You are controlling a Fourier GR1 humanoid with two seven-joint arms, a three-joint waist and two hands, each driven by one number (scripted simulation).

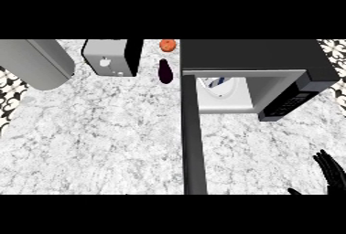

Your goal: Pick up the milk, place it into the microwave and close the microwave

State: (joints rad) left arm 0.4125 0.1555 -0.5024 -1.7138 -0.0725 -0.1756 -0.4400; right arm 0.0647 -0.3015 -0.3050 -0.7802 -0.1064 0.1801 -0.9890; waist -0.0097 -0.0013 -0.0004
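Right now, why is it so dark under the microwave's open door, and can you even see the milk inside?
In the head view, the microwave has its door swung open toward the camera, seen edge-on as a dark bar; the lit cavity shows the milk only partly, its top cut off by the frame. The right hand is black against the pale counter.

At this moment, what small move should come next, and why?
Probably bring the left hand to the left side of the open microwave door and push it rightward to start swinging it shut. The milk carton already seems to sit inside the microwave, and the right hand holds nothing, fingers open.
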